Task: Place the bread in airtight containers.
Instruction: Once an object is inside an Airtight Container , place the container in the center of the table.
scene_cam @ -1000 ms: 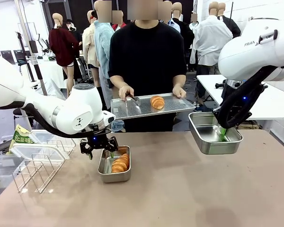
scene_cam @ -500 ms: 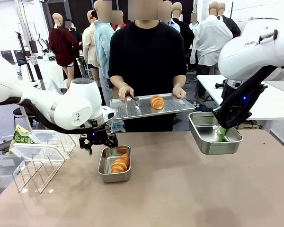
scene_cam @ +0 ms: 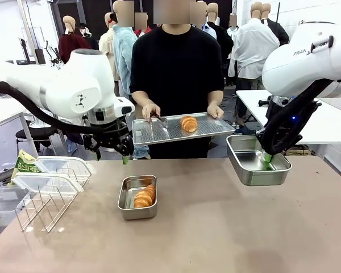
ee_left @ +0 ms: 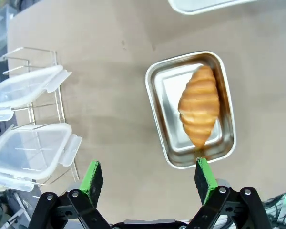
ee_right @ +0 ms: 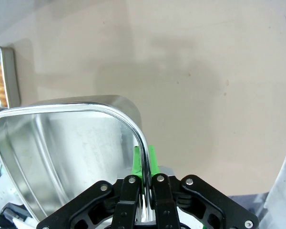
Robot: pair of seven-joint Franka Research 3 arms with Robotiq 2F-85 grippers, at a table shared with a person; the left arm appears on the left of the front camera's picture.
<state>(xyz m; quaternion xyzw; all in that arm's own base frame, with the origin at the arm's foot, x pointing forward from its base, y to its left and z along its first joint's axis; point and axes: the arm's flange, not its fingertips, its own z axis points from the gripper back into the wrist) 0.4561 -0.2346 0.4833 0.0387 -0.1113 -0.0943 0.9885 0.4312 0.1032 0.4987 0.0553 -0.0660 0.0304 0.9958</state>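
Observation:
One croissant (scene_cam: 144, 196) lies in a small steel tub (scene_cam: 127, 200) on the table. My left gripper (scene_cam: 111, 154) hangs open and empty above and behind that tub. Its wrist view looks down on the croissant (ee_left: 199, 106) in the tub (ee_left: 155, 102), with the left gripper (ee_left: 148, 179) spread wide. My right gripper (scene_cam: 267, 160) is shut on the rim of an empty steel tub (scene_cam: 247, 162), holding it tilted in the air at the right. Its wrist view shows the right gripper (ee_right: 144, 157) pinching the tub wall (ee_right: 62, 143). A person holds a metal tray (scene_cam: 159, 132) carrying a second croissant (scene_cam: 188, 123).
A wire rack (scene_cam: 42, 205) at the left table edge holds translucent lids (ee_left: 28, 90), with clear bins and a green packet (scene_cam: 25, 165) beside it. The person's hand holds tongs (scene_cam: 159, 119) over the tray. Open tabletop stretches in front and to the right.
My left gripper has risen from just above the tub with the croissant and drawn back toward the far left, staying open. The right arm and its tub have not moved.

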